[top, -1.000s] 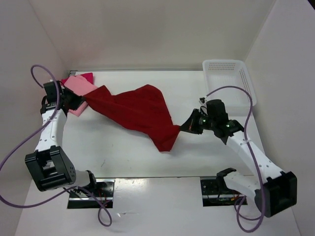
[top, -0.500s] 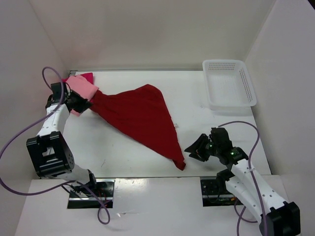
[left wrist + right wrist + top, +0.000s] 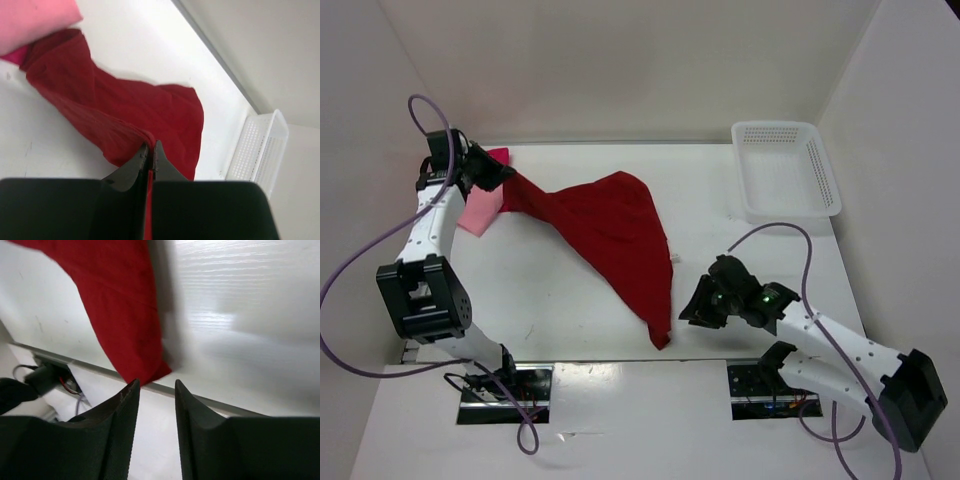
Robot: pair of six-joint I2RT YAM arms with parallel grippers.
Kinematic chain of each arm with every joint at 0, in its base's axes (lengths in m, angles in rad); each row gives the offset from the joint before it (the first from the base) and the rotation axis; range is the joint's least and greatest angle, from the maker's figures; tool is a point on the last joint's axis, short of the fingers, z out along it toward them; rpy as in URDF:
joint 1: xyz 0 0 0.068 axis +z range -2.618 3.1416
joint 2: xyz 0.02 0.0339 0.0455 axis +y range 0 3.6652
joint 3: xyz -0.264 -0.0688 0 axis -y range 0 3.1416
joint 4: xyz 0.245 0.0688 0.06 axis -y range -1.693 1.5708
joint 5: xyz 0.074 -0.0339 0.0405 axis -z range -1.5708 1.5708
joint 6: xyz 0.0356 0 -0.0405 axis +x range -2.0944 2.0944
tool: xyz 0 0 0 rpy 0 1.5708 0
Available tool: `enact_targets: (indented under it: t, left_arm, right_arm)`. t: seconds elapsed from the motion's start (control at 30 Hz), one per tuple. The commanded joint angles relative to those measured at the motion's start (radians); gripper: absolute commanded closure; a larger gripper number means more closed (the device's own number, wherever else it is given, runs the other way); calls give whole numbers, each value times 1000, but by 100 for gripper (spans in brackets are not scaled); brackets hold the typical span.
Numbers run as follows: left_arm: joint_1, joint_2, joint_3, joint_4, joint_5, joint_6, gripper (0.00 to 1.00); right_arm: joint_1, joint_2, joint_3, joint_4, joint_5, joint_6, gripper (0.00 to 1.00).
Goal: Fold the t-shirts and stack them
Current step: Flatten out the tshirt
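The dark red t-shirt [image 3: 610, 235] lies stretched across the table from the back left to a narrow tip near the front edge. My left gripper [image 3: 498, 176] is shut on its back-left end; in the left wrist view the red cloth [image 3: 125, 115] runs out from between the closed jaws of that gripper [image 3: 151, 148]. The light pink t-shirt [image 3: 480, 210] lies folded beside it, on the bright magenta one [image 3: 500, 155]. My right gripper [image 3: 692, 310] stands open just right of the red tip. In the right wrist view that gripper [image 3: 156, 386] holds nothing, just short of the dark red t-shirt [image 3: 120, 305].
A white perforated basket [image 3: 785, 170] sits at the back right and shows in the left wrist view as well, basket [image 3: 260, 145]. White walls close the table on three sides. The table's front edge [image 3: 210, 402] runs right under my right gripper.
My right gripper has let go of the red shirt's corner and drawn back toward the front edge. The shirt's tip dropped onto the table. My left gripper carried its end backward.
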State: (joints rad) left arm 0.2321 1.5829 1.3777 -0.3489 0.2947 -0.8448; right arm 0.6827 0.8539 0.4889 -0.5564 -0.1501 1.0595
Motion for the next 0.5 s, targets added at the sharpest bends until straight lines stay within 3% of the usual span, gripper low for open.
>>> enact_targets:
  t: [0.0, 0.1, 0.17, 0.23, 0.27, 0.47]
  left_arm:
    - [-4, 81, 90, 28, -11, -19, 100]
    - [-4, 121, 113, 28, -11, -10, 100]
    - [-4, 130, 103, 39, -11, -10, 100]
    - [-4, 131, 77, 48, -11, -10, 100]
    - [-4, 131, 66, 59, -11, -10, 100]
    - [-4, 121, 32, 59, -22, 3, 100]
  right_arm:
    - [75, 78, 99, 59, 63, -79, 61]
    - [157, 108, 125, 59, 67, -101, 79]
    - [222, 117, 74, 122, 37, -61, 81]
    - [305, 134, 25, 214, 46, -5, 76]
    - [322, 143, 5, 243, 67, 9, 65]
    - [433, 140, -61, 366, 165, 20, 56]
